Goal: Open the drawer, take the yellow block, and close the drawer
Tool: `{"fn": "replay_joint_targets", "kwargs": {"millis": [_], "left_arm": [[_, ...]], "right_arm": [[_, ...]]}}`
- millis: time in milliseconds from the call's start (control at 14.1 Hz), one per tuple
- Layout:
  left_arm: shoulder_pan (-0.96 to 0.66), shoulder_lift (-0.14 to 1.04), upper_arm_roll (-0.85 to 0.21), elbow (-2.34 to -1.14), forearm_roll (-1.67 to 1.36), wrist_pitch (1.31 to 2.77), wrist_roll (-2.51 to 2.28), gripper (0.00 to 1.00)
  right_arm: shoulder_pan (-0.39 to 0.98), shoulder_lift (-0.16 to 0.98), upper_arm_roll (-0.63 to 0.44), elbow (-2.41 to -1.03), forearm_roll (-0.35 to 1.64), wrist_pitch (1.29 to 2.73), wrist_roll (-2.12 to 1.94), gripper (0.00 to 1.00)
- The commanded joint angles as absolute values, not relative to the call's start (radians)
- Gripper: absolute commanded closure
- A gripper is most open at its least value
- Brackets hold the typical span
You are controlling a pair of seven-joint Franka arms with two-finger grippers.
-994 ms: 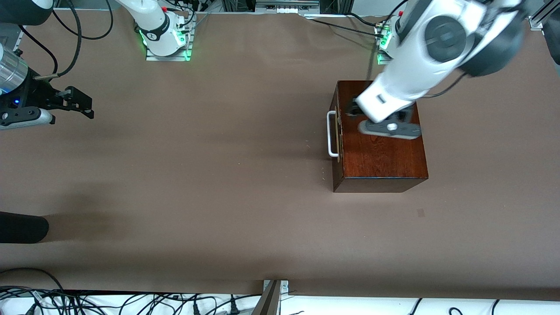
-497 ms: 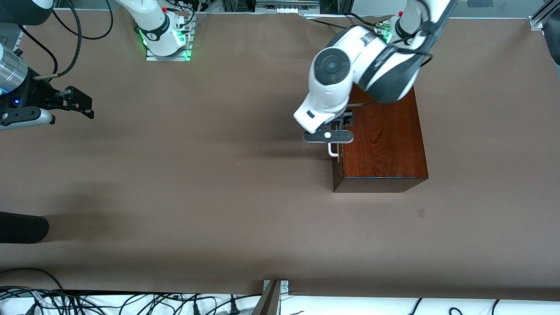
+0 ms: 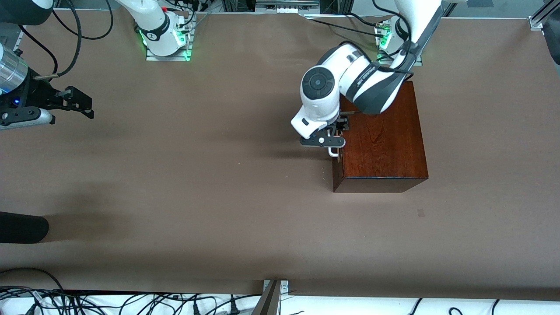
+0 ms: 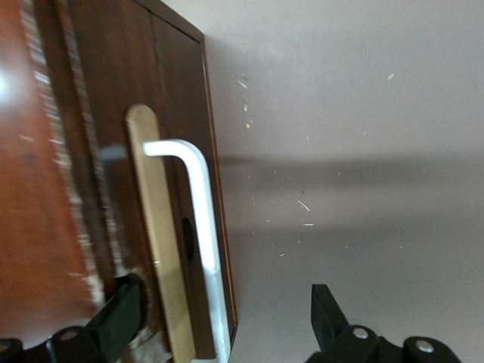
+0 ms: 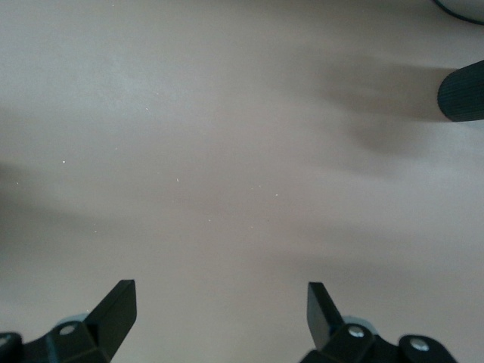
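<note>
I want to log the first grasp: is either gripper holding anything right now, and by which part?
Nothing is held. The left gripper straddles the drawer's handle, fingers open; the right gripper waits open.

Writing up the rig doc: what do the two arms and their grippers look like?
Both arms are glossy white Frankas with dark grey joint bands and round dark caps. The left arm trails black cables; its base glows green. The left gripper has a grey bar body and black fingers. The right gripper is black, with a blue light and a silver wrist cylinder.
</note>
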State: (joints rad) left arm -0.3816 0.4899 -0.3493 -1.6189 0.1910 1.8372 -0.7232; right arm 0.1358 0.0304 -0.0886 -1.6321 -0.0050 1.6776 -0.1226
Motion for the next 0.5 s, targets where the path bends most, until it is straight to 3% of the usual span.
{"fn": "replay_joint_targets", "kwargs": {"millis": [0, 426], "left_arm": [[-0.394, 0.491, -0.350, -1.637, 0.218, 1.858, -0.730, 0.00], [-0.428, 0.500, -0.350, -1.677, 0.270, 1.873, -0.797, 0.00]], "right_arm": [[0.132, 0.028, -0.086, -1.617, 0.006, 1.663, -0.118, 0.00], [0.133, 0.028, -0.086, -1.617, 0.006, 1.663, -0.115, 0.00]]}}
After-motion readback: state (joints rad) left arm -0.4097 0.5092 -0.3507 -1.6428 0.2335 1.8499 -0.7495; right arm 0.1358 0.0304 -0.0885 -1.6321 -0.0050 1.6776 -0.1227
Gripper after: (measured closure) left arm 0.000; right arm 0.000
